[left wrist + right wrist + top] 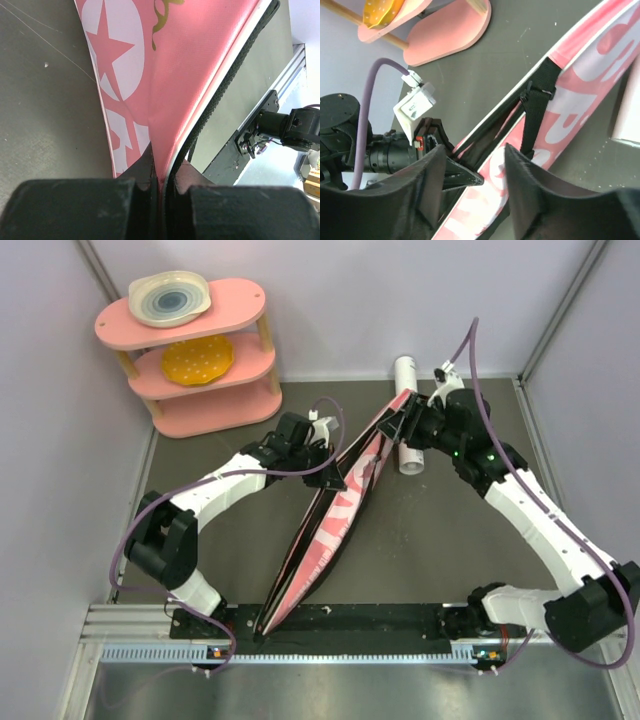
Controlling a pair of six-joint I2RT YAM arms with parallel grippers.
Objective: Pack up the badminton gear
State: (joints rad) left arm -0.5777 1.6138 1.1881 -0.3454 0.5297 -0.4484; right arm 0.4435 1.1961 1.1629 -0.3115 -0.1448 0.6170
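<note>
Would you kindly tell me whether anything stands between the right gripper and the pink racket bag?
Nothing visible does: the right gripper is open, and the edge of the bag runs right between its fingers, near the black strap.

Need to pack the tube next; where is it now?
Top view: the tube lies at the back of the table, right of centre, beside the bag's far end, its middle hidden under the right pincer.

I worked in a robot test cell — plain pale walls point(420, 300) boxed in a dark table point(440, 540), and my left arm point(220, 488) and right arm point(530, 512) stood bolted to a slotted aluminium rail point(120, 625) along its near edge.
</note>
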